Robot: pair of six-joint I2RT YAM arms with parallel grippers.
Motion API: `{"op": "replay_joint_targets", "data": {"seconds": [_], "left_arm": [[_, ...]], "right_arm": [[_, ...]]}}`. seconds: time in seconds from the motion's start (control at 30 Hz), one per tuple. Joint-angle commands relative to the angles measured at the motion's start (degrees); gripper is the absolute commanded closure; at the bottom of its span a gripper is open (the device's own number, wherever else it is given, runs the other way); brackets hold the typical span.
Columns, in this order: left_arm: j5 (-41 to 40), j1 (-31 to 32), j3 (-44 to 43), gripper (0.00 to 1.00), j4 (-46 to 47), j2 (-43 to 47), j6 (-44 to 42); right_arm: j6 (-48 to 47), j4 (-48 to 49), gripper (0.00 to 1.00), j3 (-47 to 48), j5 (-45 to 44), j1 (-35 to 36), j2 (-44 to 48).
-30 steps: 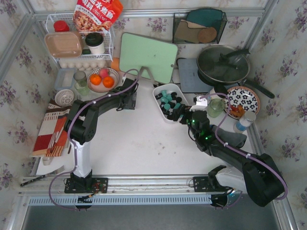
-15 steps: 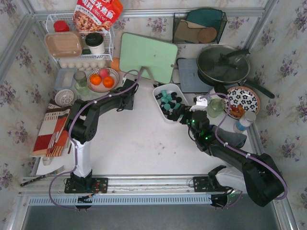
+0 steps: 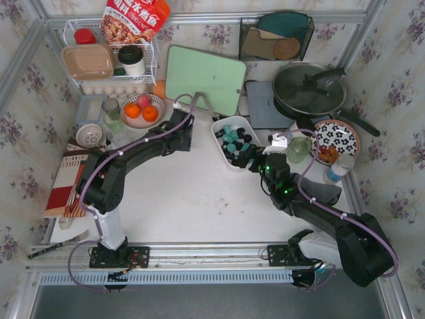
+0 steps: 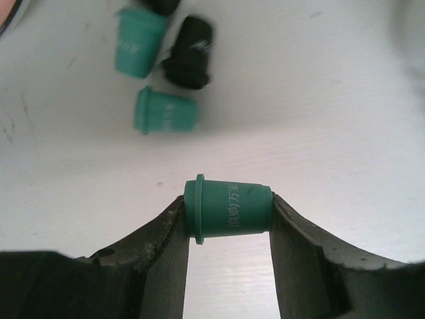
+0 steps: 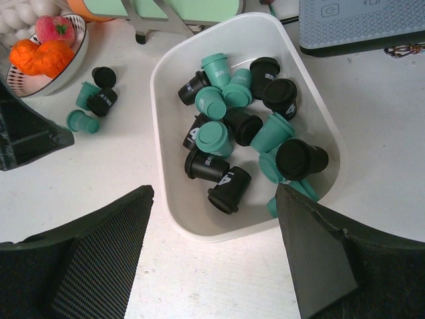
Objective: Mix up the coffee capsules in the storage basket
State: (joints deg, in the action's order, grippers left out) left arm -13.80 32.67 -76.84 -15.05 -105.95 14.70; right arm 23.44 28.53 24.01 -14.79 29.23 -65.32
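Left end effector (image 4: 228, 216): closed endwise on a teal capsule (image 4: 229, 206), frame centre; probably destined for the storage basket (image 5: 157, 100)
Right end effector (image 5: 216, 196): spread wide, empty; poised over it

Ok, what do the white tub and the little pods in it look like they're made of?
Storage basket: glossy white moulded plastic, going by its smooth solid walls and sheen. Coffee capsules: teal or black, matte, probably rigid plastic, with moulded rims and white printed lettering; coated metal can't be ruled out.

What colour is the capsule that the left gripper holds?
The held capsule is teal-green with pale lettering, clearest in the left wrist view.
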Motion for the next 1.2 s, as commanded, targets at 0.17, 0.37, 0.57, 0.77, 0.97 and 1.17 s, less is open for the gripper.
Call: {"op": "replay_joint_targets", "data": {"seconds": [0.17,0.37,0.57,0.77,0.97,1.17], "left_arm": [[11.9,8.9,-1.3,0.62,13.6,2.0,-3.3],[14.7,13.3,-2.5,0.52,18.5,-2.4,-2.2],[10.6,13.9,-1.8,0.33,21.1,-4.3,0.2],[7.6,13.9,4.2,0.20,26.1,2.1,-0.1],[-2.2,13.9,12.2,0.21,23.0,14.9,0.2],[-11.7,13.9,18.6,0.21,10.6,29.9,3.3]], "right_arm": [[0.2,1.1,0.18,-0.2,-2.3,0.0,1.7],[0.3,1.3,0.18,-0.6,-2.7,0.0,2.6],[0.3,1.3,0.18,-0.7,-2.7,0.0,2.7],[0.3,1.4,0.18,-0.7,-2.7,0.0,2.6],[-0.1,1.5,0.19,-0.1,-1.5,0.0,1.3],[-2.7,2.4,0.23,1.1,2.9,0.1,-1.1]]}}
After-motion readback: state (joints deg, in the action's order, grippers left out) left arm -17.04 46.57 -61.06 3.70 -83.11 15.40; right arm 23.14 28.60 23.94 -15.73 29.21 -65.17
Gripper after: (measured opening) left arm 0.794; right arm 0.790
